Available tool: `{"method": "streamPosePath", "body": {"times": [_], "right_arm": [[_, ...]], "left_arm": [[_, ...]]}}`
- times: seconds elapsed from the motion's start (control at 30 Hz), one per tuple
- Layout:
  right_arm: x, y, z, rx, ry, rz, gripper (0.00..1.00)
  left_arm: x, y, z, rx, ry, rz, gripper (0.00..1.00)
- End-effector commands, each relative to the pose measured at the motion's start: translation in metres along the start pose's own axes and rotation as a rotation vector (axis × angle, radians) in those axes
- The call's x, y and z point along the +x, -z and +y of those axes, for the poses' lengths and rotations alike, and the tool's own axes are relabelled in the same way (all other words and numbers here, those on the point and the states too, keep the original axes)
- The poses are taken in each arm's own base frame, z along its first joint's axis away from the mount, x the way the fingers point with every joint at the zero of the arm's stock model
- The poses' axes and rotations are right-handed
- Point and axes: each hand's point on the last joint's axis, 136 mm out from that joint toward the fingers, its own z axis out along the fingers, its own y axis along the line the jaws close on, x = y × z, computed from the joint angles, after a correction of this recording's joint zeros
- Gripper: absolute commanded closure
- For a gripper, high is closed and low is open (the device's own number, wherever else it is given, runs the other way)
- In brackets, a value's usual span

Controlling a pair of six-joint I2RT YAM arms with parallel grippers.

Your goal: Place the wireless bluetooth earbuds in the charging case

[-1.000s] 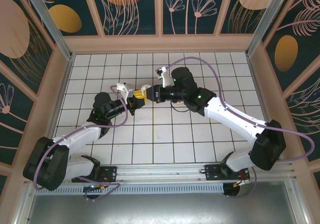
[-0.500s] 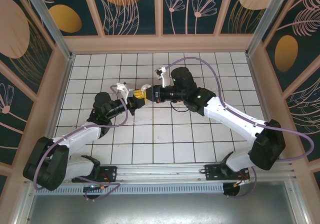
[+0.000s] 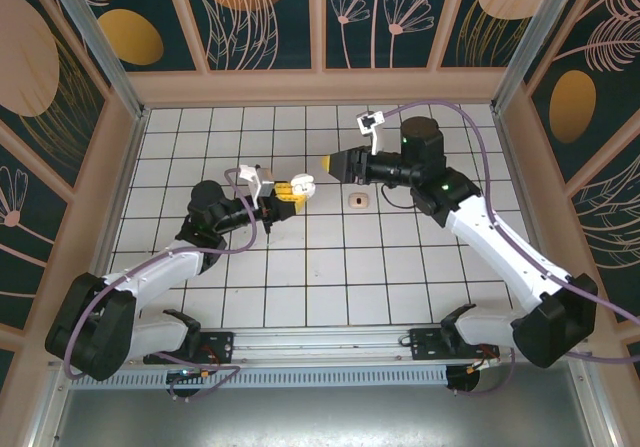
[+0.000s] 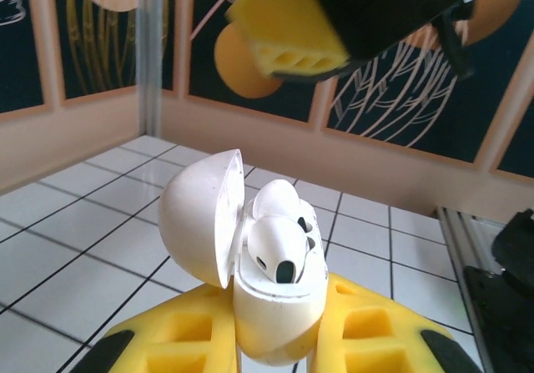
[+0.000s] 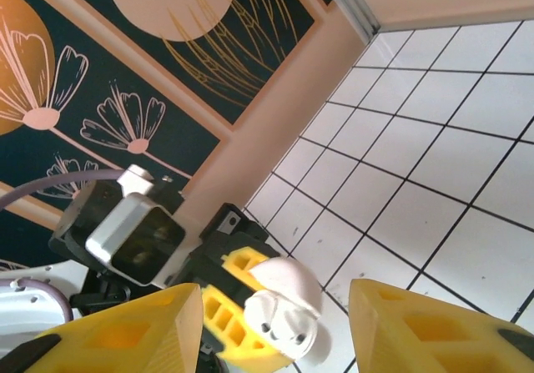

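The charging case [image 4: 275, 306] is white and stands upright between my left gripper's [image 4: 279, 335] yellow fingers [image 4: 167, 340], which are shut on its base. Its lid [image 4: 200, 214] is swung open to the left. Both wireless bluetooth earbuds [image 4: 279, 239] sit side by side in the case's wells. In the top view the left gripper [image 3: 285, 195] holds the case [image 3: 300, 184] above the table's middle. My right gripper [image 3: 326, 163] hovers just right of it and apart from it, jaws open and bare. In the right wrist view the case [image 5: 288, 315] lies between and beyond the open right gripper [image 5: 275, 294].
A small pale rounded piece with a dark mark [image 3: 357, 202] lies on the white grid table [image 3: 300, 277], right of the case and below the right gripper. Wooden walls [image 3: 320, 87] with patterned panels enclose the table.
The right gripper has drawn back to the right, away from the case, and opened. The left gripper has shifted slightly right, still holding the case.
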Motion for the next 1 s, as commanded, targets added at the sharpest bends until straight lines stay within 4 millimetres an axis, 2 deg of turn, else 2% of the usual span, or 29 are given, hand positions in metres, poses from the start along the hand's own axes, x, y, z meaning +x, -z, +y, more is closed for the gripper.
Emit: {"method": "streamPosePath", "body": {"times": [0.0,0.27,0.53,0.8,0.97], "right_arm": [[0.014,-0.007,0.008,-0.098,0.010,0.074,0.48],[0.023,-0.016,0.017,-0.202,-0.007,0.129,0.46],[0.032,-0.016,0.021,-0.222,-0.022,0.161,0.49],[0.040,-0.007,0.030,-0.239,-0.018,0.171,0.53],[0.038,0.004,0.036,-0.235,0.001,0.144,0.53]], "left_arm": [[-0.015,-0.007,-0.016,0.079,-0.018,-0.018,0.89],[-0.019,-0.012,-0.016,0.078,-0.024,-0.023,0.89],[-0.023,-0.013,-0.013,0.063,-0.027,-0.030,0.88],[-0.021,-0.015,-0.008,0.044,-0.024,-0.024,0.88],[-0.020,-0.016,-0.006,0.038,-0.018,-0.019,0.88]]}}
